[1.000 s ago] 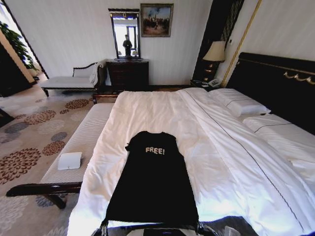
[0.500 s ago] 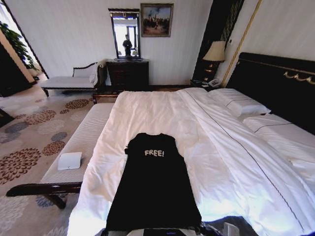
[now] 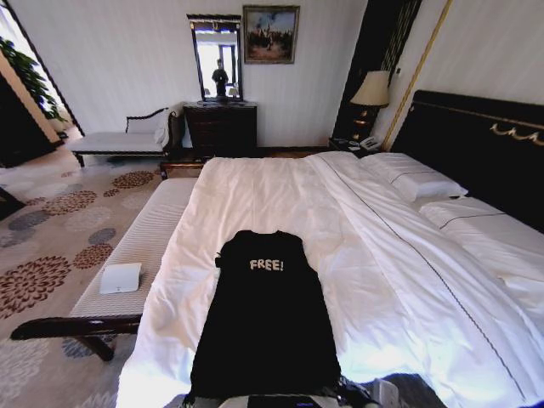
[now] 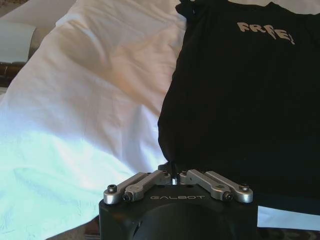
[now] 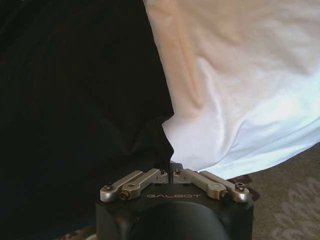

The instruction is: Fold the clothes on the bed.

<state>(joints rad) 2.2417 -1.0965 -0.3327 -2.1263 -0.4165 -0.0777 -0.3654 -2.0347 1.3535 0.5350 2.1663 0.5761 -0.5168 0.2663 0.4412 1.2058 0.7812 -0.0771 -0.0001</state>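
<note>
Black T-shirt point(image 3: 265, 319) lies flat, lettering up, at the near edge of the bed point(image 3: 382, 255). Left gripper point(image 4: 172, 176) and right gripper point(image 5: 169, 171) each pinch a hem corner, likely for folding it toward the collar.

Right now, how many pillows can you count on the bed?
2: one pillow lies farther off by the lamp-side end of the headboard, the other pillow nearer the camera beside it. More may be hidden beyond the view's right edge.
</note>
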